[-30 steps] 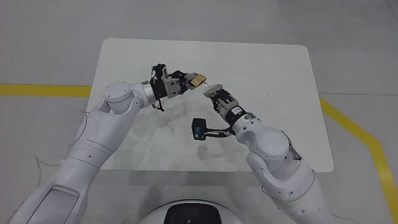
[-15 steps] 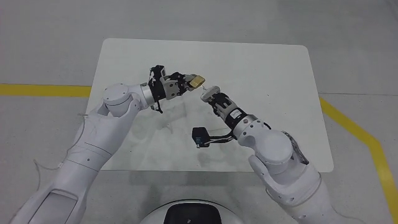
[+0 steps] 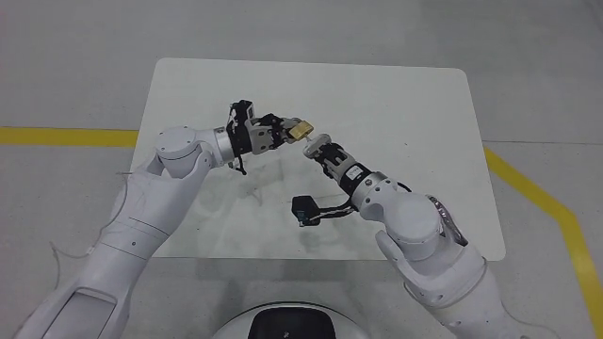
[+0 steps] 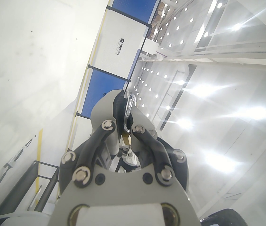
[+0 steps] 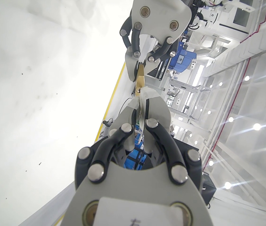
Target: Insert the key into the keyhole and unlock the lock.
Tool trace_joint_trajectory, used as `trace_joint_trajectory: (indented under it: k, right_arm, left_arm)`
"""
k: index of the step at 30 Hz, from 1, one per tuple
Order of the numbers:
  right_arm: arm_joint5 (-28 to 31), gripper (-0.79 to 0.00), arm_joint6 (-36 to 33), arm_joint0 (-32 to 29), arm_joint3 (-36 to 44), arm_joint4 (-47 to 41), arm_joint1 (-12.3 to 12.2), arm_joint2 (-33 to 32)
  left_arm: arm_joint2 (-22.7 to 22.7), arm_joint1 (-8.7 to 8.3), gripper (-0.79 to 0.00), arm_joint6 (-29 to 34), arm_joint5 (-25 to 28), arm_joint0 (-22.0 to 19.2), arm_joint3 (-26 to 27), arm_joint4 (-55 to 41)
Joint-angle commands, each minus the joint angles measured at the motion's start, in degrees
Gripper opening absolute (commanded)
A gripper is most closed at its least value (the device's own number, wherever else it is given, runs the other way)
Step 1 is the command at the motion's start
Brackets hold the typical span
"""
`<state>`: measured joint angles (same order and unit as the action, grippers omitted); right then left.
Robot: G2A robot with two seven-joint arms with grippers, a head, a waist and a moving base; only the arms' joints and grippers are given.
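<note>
A brass padlock (image 3: 300, 129) hangs in the air above the white table (image 3: 405, 104), with my left gripper (image 3: 285, 127) shut on it. In the left wrist view its steel shackle (image 4: 130, 103) sticks out past the fingertips of that gripper (image 4: 125, 110). My right gripper (image 3: 314, 144) is shut on the key, which is mostly hidden between its fingers (image 5: 153, 105). In the right wrist view the right gripper (image 5: 139, 102) points straight at the lock's keyhole end (image 5: 138, 88). The key's tip meets that end; I cannot tell how deep it sits. The left gripper (image 5: 139, 68) holds the lock from the far side.
Both grippers meet above the table's middle, left of centre. Yellow floor lines (image 3: 66, 137) run beside the table on both sides.
The left gripper has brought the lock slightly nearer to the right gripper, and the gap between lock and key has closed. The right arm's elbow has shifted.
</note>
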<state>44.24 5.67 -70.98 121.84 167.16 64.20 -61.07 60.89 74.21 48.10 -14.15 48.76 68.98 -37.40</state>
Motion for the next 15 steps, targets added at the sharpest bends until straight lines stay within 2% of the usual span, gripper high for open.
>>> trace_joint_trajectory:
  k: [1, 15]
  right_arm:
    - [0.1, -0.785, -0.2, -0.2, 0.1, -0.1, 0.0, -0.4]
    - [0.5, -0.785, -0.3, -0.5, 0.2, 0.2, -0.2, -0.5]
  left_arm:
    - [-0.1, 0.03, -0.785, 0.1, 0.0, -0.1, -0.1, 0.0]
    - [0.1, -0.03, -0.785, 0.5, 0.3, -0.2, -0.1, 0.7]
